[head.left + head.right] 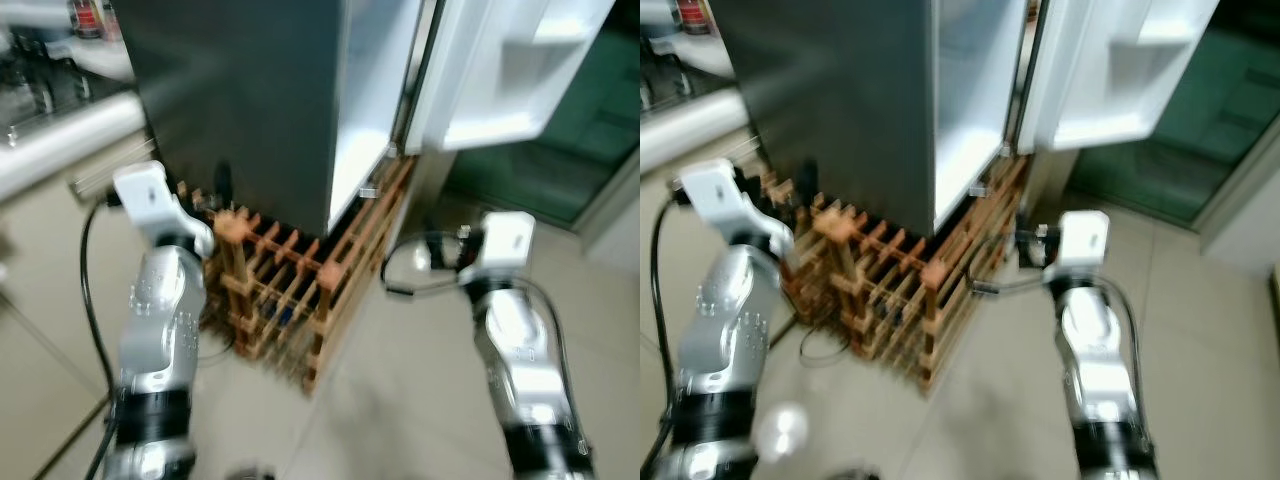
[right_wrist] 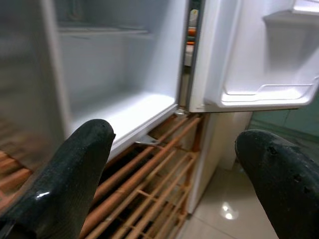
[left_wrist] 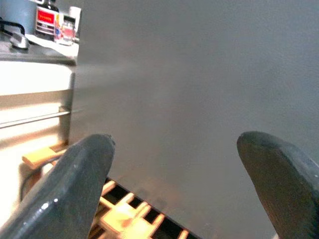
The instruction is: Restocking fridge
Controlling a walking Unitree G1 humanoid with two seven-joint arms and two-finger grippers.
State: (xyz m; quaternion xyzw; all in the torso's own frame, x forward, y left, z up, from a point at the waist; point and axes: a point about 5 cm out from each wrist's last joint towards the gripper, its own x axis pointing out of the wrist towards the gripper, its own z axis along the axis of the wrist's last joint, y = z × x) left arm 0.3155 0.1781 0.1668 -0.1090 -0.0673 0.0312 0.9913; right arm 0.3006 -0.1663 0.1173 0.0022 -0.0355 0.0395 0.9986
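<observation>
A dark grey fridge [image 1: 250,100] stands on a wooden slatted rack [image 1: 300,290], its door [image 1: 510,70] swung open to the right with white door shelves. The white inside [image 2: 119,84] has a bare shelf and floor. My left gripper [image 3: 174,184] is open with nothing between its fingers, and faces the fridge's grey side wall. My right gripper [image 2: 174,184] is open too, holds nothing, and points at the open compartment and the rack below it. Both silver arms [image 1: 160,330] [image 1: 525,360] are raised in front of the fridge.
A counter [image 1: 60,130] runs along the left, with bottles [image 3: 50,22] on top beside the fridge. A black cable [image 1: 90,300] hangs by my left arm. Pale tiled floor [image 1: 400,400] lies in front of the rack. A green glass panel stands behind the open door.
</observation>
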